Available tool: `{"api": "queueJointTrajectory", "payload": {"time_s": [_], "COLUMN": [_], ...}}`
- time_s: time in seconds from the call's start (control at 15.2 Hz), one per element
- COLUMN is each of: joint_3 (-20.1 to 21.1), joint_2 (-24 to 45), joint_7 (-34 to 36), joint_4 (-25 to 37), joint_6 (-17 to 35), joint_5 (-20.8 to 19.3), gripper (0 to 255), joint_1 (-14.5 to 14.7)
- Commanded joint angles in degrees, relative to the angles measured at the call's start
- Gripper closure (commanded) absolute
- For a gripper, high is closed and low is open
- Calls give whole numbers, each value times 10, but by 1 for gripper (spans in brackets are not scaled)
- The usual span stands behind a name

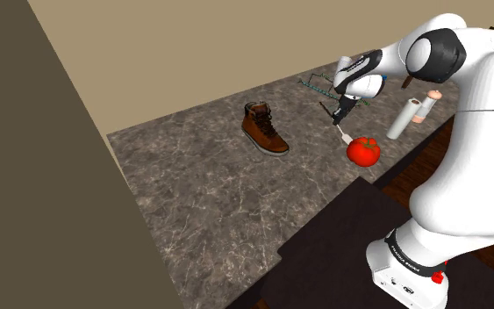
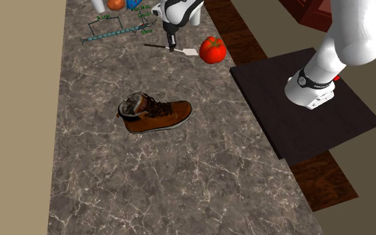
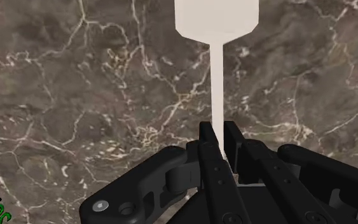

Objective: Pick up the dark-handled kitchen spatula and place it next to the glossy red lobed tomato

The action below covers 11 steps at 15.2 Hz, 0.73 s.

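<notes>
The spatula point(image 3: 215, 70) has a white blade and thin white shaft; its dark handle end point(image 2: 153, 46) sticks out on the far side of the hand from the blade. My gripper point(image 3: 219, 132) is shut on the shaft, one black finger point(image 3: 205, 137) on each side. In the second exterior view the gripper point(image 2: 171, 45) points down over the spatula point(image 2: 189, 51), whose blade lies just left of the glossy red lobed tomato point(image 2: 212, 49). In the shoulder view the blade point(image 1: 346, 138) is close beside the tomato point(image 1: 363, 150), low over the marble counter point(image 1: 201, 193).
A brown lace-up shoe point(image 1: 264, 129) lies mid-counter. A wire rack point(image 2: 109, 28) lies at the far end, and two pale cylinders point(image 1: 404, 118) lie behind the tomato. The dark stand point(image 2: 300, 110) adjoins the counter's edge.
</notes>
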Motion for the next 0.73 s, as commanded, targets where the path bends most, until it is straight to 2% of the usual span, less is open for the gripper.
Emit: {"api": "queueJointTrajectory", "payload": {"time_s": [0.0, 0.26, 0.66], "joint_3": [2, 5, 5], "joint_2": [10, 36, 36], "joint_7": [-2, -5, -5], "joint_4": [-3, 3, 3], "joint_6": [13, 33, 33], "joint_5": [2, 5, 5], "gripper": [255, 255, 255], "joint_1": [-1, -3, -3]}}
